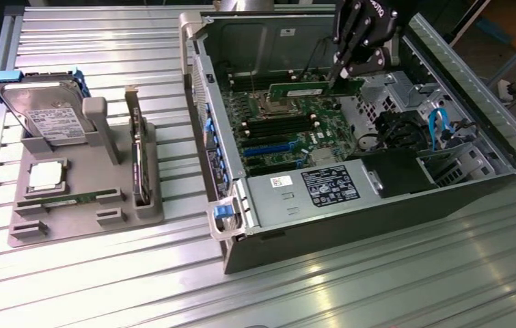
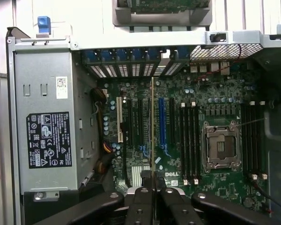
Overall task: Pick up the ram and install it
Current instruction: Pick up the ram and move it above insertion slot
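My fingers are clenched on the ram, gripping it near one end so the thin green stick stands on its long edge.

In the exterior view I hang inside the open case, which lies on its side on the surface. The ram reaches out from my fingertips toward 9 o'clock. Its long axis runs 9 to 3 and roughly level, and it is held clear above the board, touching nothing but me.

The black slots lie at about 7 o'clock from my fingertips in that view, just beside the socket. They look empty. Their long axis also runs 9 to 3, so I judge the ram is already turned the way they lie.

The wrist view shows the ram edge-on as a thin line running straight out from between my fingers, parallel to every slot on the board. That line falls next to the blue slot, not over the black slots, which sit between it and the socket. Because the ram rides high, I cannot tell how much of that sideways gap is real and how much comes from the viewing angle.
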Motion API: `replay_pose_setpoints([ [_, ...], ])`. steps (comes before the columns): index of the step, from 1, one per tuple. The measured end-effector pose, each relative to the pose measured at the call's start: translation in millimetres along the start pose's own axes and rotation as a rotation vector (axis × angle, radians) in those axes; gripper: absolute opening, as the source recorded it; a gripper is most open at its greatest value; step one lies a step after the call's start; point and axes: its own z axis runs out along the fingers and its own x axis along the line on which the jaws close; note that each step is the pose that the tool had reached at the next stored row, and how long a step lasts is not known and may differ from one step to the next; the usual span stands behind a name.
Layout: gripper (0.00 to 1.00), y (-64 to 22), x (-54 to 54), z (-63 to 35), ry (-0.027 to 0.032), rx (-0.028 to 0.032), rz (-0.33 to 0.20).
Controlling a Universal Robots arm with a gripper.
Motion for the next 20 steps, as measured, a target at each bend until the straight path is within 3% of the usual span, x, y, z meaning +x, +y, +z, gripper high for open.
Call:
replay_pose_setpoints([
  [20,0.12,-1.5,-25.9,4.1,-0.0001,0.0000,0.000],
])
